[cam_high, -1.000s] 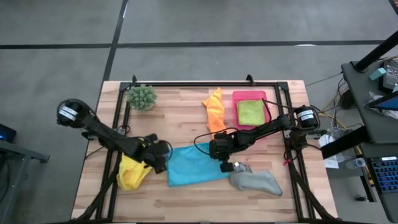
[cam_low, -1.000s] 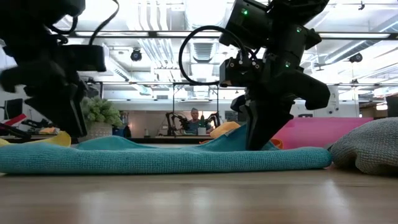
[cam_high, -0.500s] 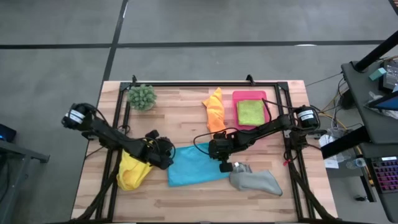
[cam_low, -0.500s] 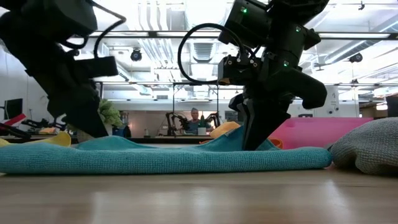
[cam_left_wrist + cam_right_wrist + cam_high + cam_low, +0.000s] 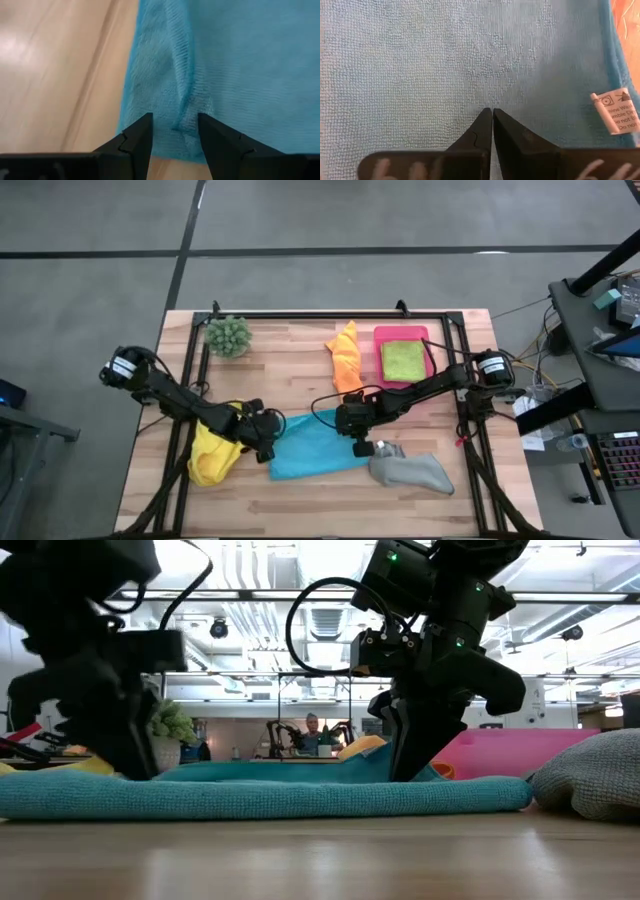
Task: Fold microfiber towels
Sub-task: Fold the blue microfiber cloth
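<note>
Here the blue towel lies spread flat on the wooden tabletop, near the middle of its front edge, with both arms working on it. The left gripper sits at the towel's left edge, its jaws apart and straddling a small raised pucker of the cloth there; in the left wrist view the two dark fingers stand on either side of that ridge. The right gripper presses down on the towel's back right part, jaws together with no cloth between them, a white care label lying just beside.

The yellow towel is bunched at the left edge of the tabletop, partly under the left arm. The grey towel lies crumpled just right of the blue one near the front edge. The orange towel lies toward the back edge, beside the pink tray, where the lime green towel rests folded. A spiky green plant stands near the back left corner.
</note>
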